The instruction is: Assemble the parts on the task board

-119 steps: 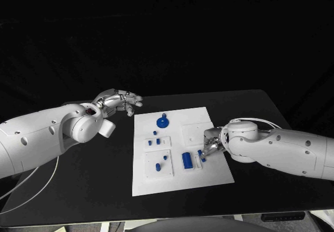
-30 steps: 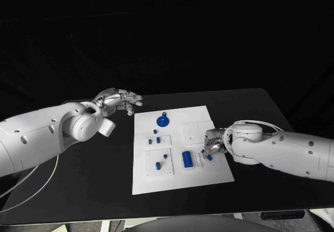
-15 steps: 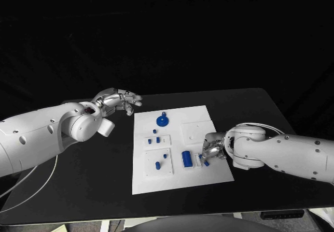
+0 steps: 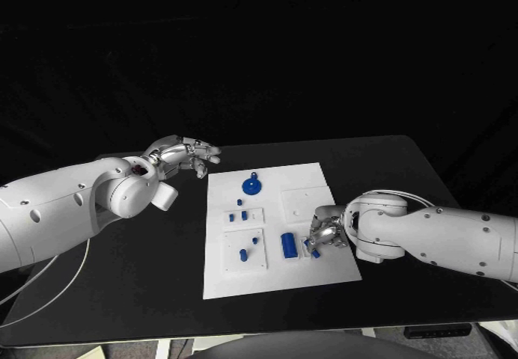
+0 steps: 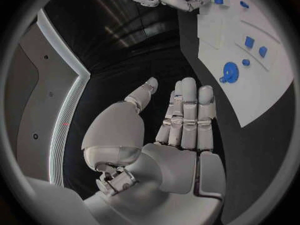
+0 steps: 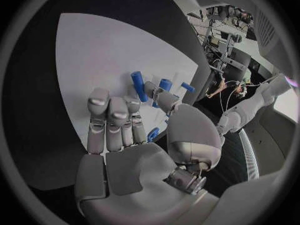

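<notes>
On the black table (image 4: 141, 284) (dark room behind), the white task board (image 4: 313, 277); left hand (image 4: 186, 156) empty, fingers apart; right hand's (image 4: 327, 233) grasp unclear.

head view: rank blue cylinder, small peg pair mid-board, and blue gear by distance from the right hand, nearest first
1. The blue cylinder, on the board's near right part, just beside the right hand.
2. The small peg pair, mid-board toward its left edge.
3. The blue gear, at the far end of the task board, closest to the left hand.
</notes>
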Available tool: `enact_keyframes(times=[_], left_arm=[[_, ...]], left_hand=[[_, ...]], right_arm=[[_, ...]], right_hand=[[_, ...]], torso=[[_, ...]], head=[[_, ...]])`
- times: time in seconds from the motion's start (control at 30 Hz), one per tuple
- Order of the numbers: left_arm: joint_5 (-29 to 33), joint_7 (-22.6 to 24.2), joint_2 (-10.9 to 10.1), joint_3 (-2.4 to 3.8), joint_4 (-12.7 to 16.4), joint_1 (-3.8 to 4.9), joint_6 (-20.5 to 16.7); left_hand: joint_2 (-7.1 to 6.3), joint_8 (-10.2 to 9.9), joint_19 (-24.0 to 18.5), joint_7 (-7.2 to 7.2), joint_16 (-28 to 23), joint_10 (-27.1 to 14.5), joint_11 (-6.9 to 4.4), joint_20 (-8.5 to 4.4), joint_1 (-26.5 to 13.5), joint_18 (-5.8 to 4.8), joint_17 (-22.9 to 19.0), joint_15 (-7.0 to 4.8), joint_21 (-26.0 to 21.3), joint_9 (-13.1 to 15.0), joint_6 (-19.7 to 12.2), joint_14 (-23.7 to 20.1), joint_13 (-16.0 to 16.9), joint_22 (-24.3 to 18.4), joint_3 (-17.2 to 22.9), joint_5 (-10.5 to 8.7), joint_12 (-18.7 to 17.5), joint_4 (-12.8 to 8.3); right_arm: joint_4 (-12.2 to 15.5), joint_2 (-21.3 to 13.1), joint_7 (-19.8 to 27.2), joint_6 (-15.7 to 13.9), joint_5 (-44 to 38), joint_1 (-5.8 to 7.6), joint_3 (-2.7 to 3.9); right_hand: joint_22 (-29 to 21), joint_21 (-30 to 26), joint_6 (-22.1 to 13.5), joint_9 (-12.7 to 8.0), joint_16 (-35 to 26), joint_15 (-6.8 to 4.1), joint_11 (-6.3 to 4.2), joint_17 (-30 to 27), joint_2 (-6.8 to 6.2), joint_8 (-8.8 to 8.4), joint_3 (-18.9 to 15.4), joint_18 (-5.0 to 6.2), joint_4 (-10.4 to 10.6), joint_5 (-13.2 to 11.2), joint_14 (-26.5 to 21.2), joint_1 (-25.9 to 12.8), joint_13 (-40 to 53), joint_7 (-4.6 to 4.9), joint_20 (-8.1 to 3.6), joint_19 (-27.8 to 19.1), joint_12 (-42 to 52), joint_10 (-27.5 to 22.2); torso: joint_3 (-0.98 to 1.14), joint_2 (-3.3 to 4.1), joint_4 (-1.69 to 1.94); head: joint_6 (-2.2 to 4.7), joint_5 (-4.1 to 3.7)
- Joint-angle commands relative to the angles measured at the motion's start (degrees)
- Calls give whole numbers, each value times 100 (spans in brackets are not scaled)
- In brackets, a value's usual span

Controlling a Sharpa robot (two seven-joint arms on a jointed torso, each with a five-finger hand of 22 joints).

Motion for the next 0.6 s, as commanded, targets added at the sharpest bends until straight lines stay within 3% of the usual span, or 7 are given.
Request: enact_keyframes(times=[0.03,0.33,0.6], left_arm=[[-32,29,3,2,12,2,100],[-34,14,-3,2,11,2,107],[-37,-6,0,2,14,2,130]], left_hand=[[0,30,1,6,-25,-8,23,-27,-8,461,8,6,-23,-6,-16,9,8,5,16,-4,5,30],[-2,30,1,6,-26,-10,24,-26,-9,461,9,7,-24,-7,-18,9,8,6,16,-5,4,33],[-4,31,1,7,-27,-11,24,-25,-12,460,10,8,-25,-7,-19,8,8,7,14,-6,4,35]], right_arm=[[-31,43,-56,-34,-86,-16,-9],[-59,91,-48,-44,-80,-16,-9],[-66,98,-31,-44,-88,-16,-9]], right_hand=[[-5,23,19,-27,4,-45,6,-7,71,10,-28,197,28,21,9,7,-6,1,14,39,0,39],[-14,17,21,-28,2,-51,3,-12,27,9,-54,197,75,-34,10,-46,-5,-2,5,44,-5,35],[-26,9,34,-38,3,-55,-1,-19,-59,3,-101,197,255,-287,10,-239,-1,-7,-4,43,-9,36]], torso=[[1,0,3],[4,-1,1],[3,-1,2]], head=[[3,-2],[-12,13],[-18,21]])
